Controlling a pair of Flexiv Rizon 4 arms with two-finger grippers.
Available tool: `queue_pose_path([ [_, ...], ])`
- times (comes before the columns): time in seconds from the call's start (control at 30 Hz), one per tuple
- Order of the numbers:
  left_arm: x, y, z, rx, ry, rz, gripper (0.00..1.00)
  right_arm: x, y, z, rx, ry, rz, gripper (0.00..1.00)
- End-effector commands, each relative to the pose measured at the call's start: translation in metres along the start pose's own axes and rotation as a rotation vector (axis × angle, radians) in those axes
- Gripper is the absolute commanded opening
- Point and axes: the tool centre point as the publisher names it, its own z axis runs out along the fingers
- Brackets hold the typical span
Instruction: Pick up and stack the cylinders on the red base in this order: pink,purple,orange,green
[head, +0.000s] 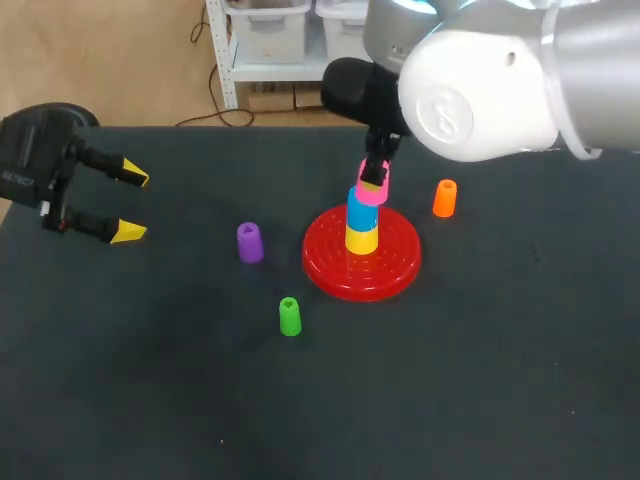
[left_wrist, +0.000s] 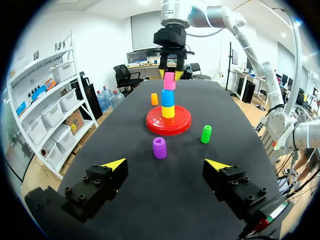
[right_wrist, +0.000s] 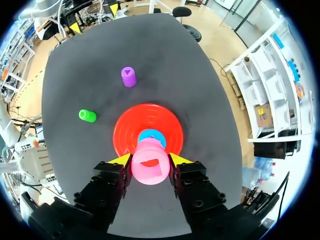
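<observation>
Cylinder (left_wrist: 169, 80), pink, upright above red base (head: 330, 266)

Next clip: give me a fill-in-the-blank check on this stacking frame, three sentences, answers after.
The right gripper is shut on the pink cylinder, just above the ____ cylinder.
On the red base, the bottom cylinder is ____.
The left gripper, holding nothing, is ____ rather than shut.
Missing words: blue; yellow; open.
</observation>
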Motion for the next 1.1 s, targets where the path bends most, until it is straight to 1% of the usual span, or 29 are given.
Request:
queue_pose_path([
  [0.03,0.0014,-0.0002,0.0000,-0.002,-0.003,0.003,1.00,-0.0015,0.0001,-0.0009,-0.001,0.001,-0.004,0.00],
  [0.63,0.0014,-0.0002,0.0000,-0.002,-0.003,0.003,1.00,-0.0067,-0.0020,0.0037,-0.010,0.012,-0.020,0.00],
  [1.1,0.0014,-0.0002,0.0000,-0.002,-0.003,0.003,1.00,-0.0097,-0.0045,0.0078,0.005,0.027,-0.031,0.00],
])
